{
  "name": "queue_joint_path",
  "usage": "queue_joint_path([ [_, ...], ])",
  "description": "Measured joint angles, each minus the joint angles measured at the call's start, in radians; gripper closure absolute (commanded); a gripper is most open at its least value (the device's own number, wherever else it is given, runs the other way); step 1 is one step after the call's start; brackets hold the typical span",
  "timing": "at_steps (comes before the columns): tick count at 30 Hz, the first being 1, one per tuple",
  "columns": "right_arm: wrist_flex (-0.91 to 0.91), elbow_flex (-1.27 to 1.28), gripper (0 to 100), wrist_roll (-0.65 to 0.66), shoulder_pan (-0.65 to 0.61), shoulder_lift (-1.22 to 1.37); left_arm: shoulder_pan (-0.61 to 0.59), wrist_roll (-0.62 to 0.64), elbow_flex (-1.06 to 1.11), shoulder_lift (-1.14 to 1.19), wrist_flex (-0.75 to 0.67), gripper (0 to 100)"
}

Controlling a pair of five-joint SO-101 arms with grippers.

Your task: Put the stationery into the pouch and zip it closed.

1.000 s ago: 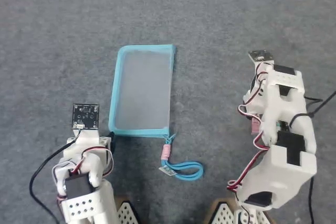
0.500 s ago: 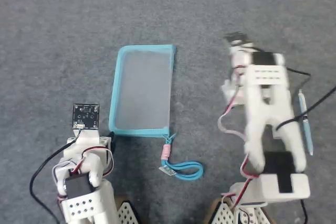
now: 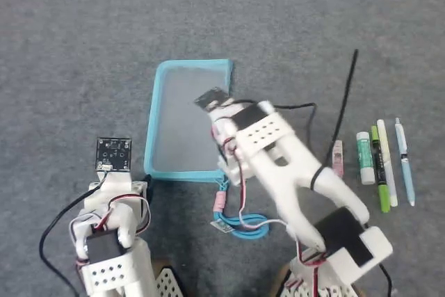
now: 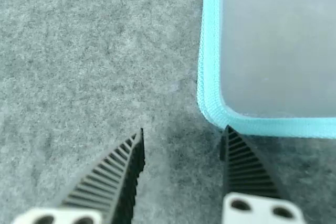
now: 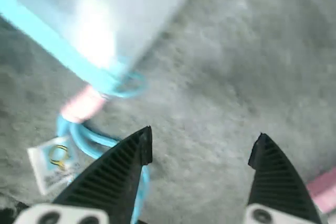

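A mesh pouch [image 3: 186,116] with teal edging lies flat at the table's middle. Its pink zipper tab [image 3: 220,202], teal strap [image 3: 245,226] and white tag trail from the near right corner. My right arm [image 3: 272,145] stretches over that corner. Its gripper [image 5: 202,145] is open above bare carpet, just beside the pouch [image 5: 100,14], the pink tab [image 5: 81,104] and the strap [image 5: 86,136]. My left gripper [image 4: 184,150] is open at the pouch's near left corner [image 4: 210,103], holding nothing. An eraser [image 3: 337,157], a glue stick [image 3: 365,158] and three pens [image 3: 387,163] lie in a row at the right.
A black cable [image 3: 345,99] runs across the carpet between the right arm and the stationery row. The left arm's base [image 3: 111,248] stands at the near left edge. Grey carpet covers the whole table.
My right arm has swung left from over the stationery to the pouch's near right corner, uncovering the row of stationery. The left arm has not moved.
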Motion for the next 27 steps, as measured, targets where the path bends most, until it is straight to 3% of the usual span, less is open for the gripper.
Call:
queue_joint_path([
  [8,-0.075,0.043,70.7,-0.222,-0.118,0.0,0.0,0.0,0.0,0.0,0.0,78],
  [18,-0.373,0.247,70.7,-0.288,-0.124,-0.011,0.0,0.0,0.0,0.0,0.0,78],
  [27,-0.463,0.265,78.2,-0.288,0.072,-0.014,0.0,0.0,0.0,0.0,0.0,78],
])
